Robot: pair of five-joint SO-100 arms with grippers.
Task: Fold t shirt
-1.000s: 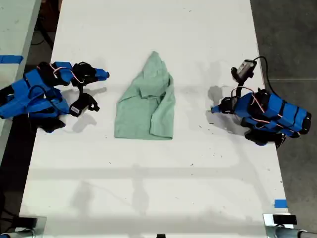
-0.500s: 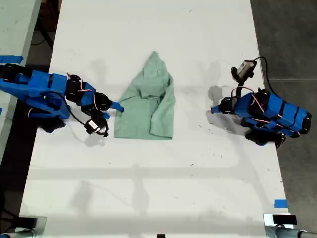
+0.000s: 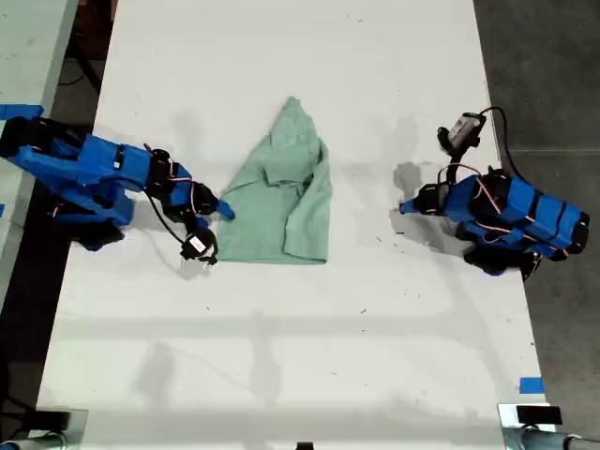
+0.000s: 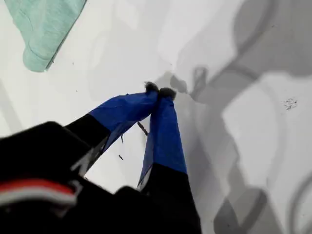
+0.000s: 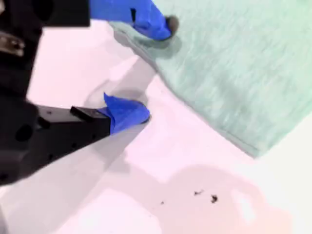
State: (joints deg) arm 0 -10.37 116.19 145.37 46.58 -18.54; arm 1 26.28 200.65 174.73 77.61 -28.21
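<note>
The pale mint-green t shirt [image 3: 281,197] lies bundled in the middle of the white table [image 3: 281,356], pointed end toward the far edge. My second gripper [image 3: 214,230] is at the shirt's lower edge on the exterior view's left. It is open [image 5: 148,68]: one blue fingertip [image 5: 163,24] rests on the t shirt [image 5: 234,63], the other [image 5: 131,112] on the bare table beside the hem. My first gripper [image 3: 405,207] rests on the table at the exterior view's right, well away from the shirt. Its blue fingers meet at the tips [image 4: 158,91], holding nothing. A corner of the t shirt [image 4: 44,29] shows far ahead.
The table's long edges run close behind both arm bases; dark floor [image 3: 553,75] lies beyond on the exterior view's right. Blue tape [image 3: 531,384] marks the near corner on that side. A second table with blue tape [image 3: 19,112] stands at the exterior view's left.
The second arm has reached from its folded rest pose toward the shirt, bringing its open gripper to the shirt's edge. The first arm has not moved.
</note>
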